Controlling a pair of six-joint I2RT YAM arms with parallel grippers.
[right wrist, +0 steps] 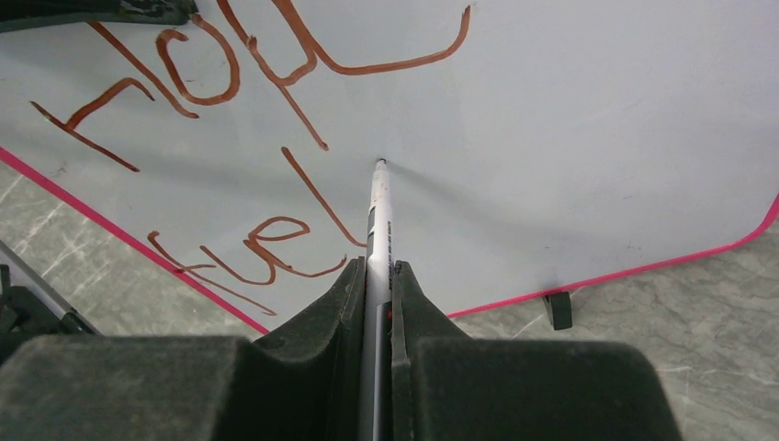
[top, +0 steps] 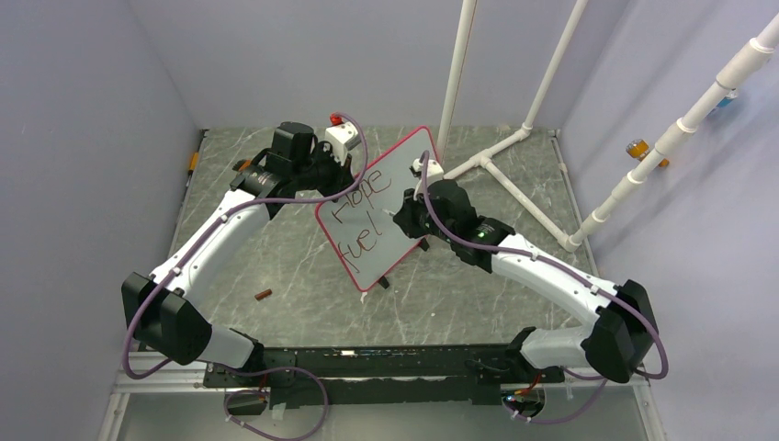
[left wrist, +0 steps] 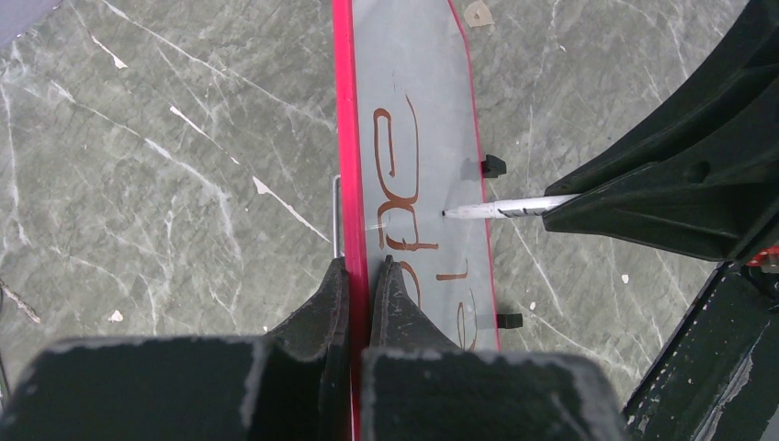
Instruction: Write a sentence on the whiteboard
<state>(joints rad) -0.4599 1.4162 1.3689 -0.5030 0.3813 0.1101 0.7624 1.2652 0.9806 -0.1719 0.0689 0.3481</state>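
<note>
Top external view: the board (top: 393, 175) stands tilted near the middle of the marble table (top: 276, 257), its writing face turned toward the arms. The left gripper (top: 346, 173) meets it at the upper left edge and the right gripper (top: 411, 217) sits in front of its right half. The sentence (top: 352, 204) runs in red-brown marker across two lines, "Hope" above and "fuel" below. A small brown piece (top: 263, 295) lies on the table well left of the board, near the left arm. White pipes (top: 514, 147) stand at the far right.

Left wrist view: the left gripper (left wrist: 360, 271) is closed on the board's (left wrist: 413, 83) red frame, one finger on each side of the edge. The marker (left wrist: 510, 209) comes in from the right, its tip on the pale surface. Two black feet (left wrist: 493, 166) stick out from the board's far edge.

Right wrist view: the right gripper (right wrist: 377, 268) is clamped on the white marker (right wrist: 378, 211), which runs straight out between the fingers. Its dark tip rests on the board (right wrist: 588, 138) just right of the "l" in "fuel", with bare surface beyond. One black foot (right wrist: 557, 310) shows under the pink frame at lower right; whether it touches the table cannot be told.
</note>
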